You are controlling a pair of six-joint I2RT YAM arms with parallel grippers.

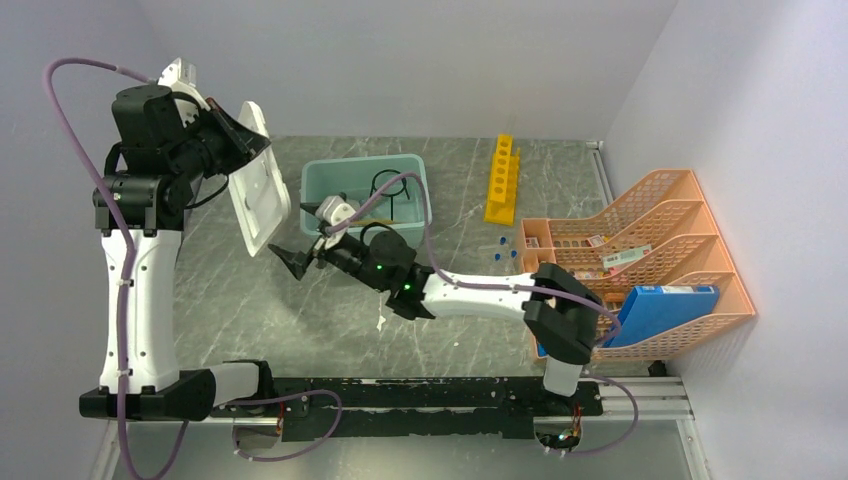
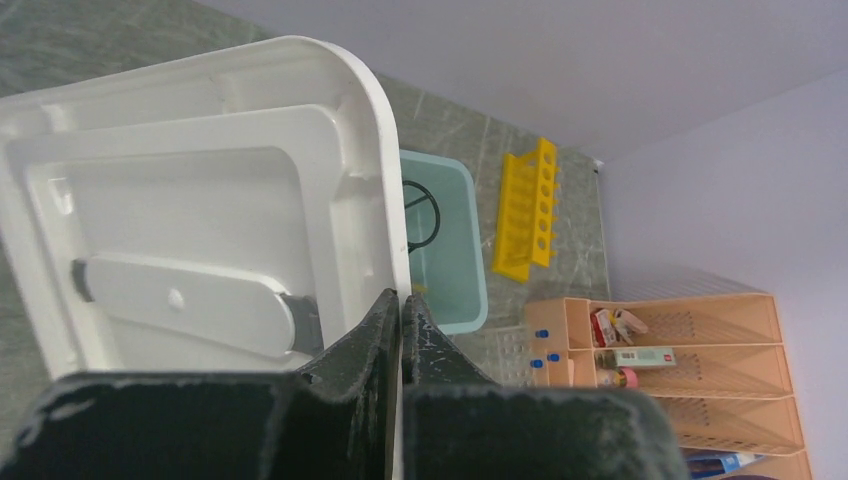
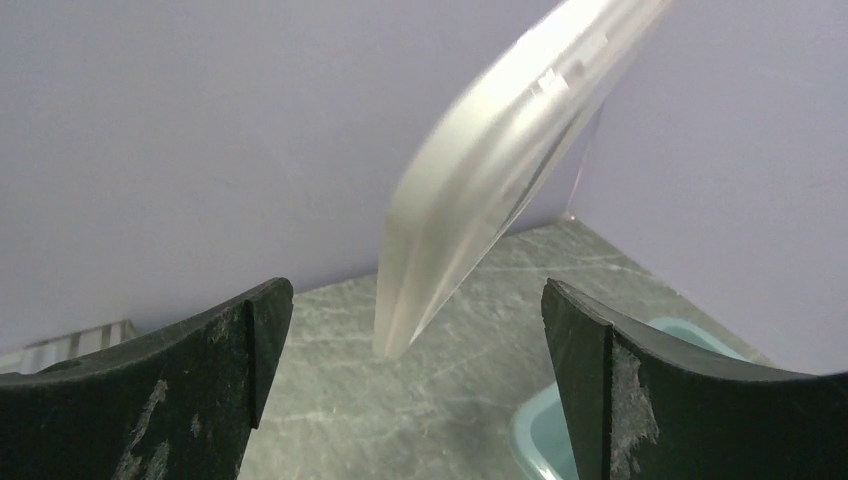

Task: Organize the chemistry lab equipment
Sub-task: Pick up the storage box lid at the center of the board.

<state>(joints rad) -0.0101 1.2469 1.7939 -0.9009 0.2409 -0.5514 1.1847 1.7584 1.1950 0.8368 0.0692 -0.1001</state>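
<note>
Left jaws pinch the lid point(image 2: 200, 200) rim, holding it up for the right jaws to grasp, we judge; right jaws stand wide, empty. Ring stand point(image 1: 376, 182) lies in the tub; yellow rack point(image 1: 503, 180) on the counter point(image 1: 250, 310).

1. Table point(image 1: 250, 300): grey, marbled with pale veins.
2. Lid point(image 1: 258, 195): plain white.
3. Tub point(image 1: 360, 163): pale teal.
4. Ring stand point(image 2: 436, 215): black.
5. Test-tube rack point(image 1: 503, 180): bright yellow.
6. Tubes point(image 1: 503, 241): clear, with blue caps.
7. Desk organiser point(image 1: 650, 205): orange mesh.
8. Box point(image 1: 665, 310): blue.
</note>
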